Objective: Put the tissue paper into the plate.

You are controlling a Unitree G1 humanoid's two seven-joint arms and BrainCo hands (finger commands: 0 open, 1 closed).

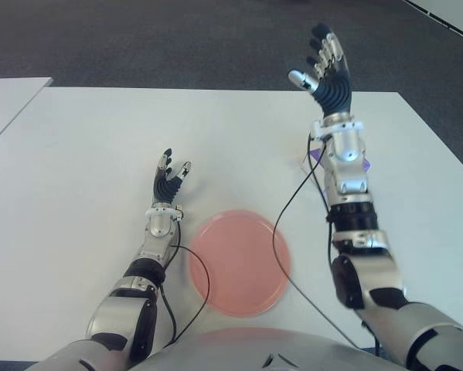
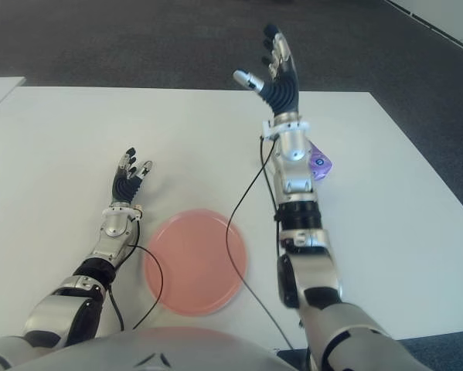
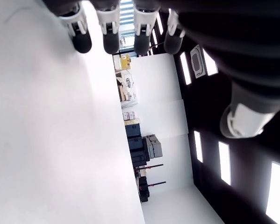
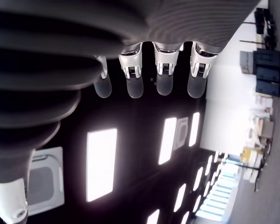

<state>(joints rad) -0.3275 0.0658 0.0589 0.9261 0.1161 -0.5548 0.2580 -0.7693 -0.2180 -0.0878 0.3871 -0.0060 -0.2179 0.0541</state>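
The white table (image 1: pixel 76 154) fills most of the frame; the pink plate (image 1: pixel 239 263) lies bare at lower centre. The right hand (image 1: pixel 328 66) is raised in the upper right, fingers spread wide and holding nothing; the left hand (image 1: pixel 169 179) shows left of the plate, fingers open and empty. The tissue (image 2: pixel 319 162), a small purple-and-white packet, peeks from behind the right forearm, right of centre, well apart from the plate.

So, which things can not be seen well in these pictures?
- Tissue paper: mostly hidden behind the raised right forearm in both eye views; only a purple-white corner shows.
- Pink plate: crossed near its sides by thin arm cables in the left eye view.
- Both wrist views: show neither tissue nor plate, only the open fingers of the right robot hand and left robot hand.
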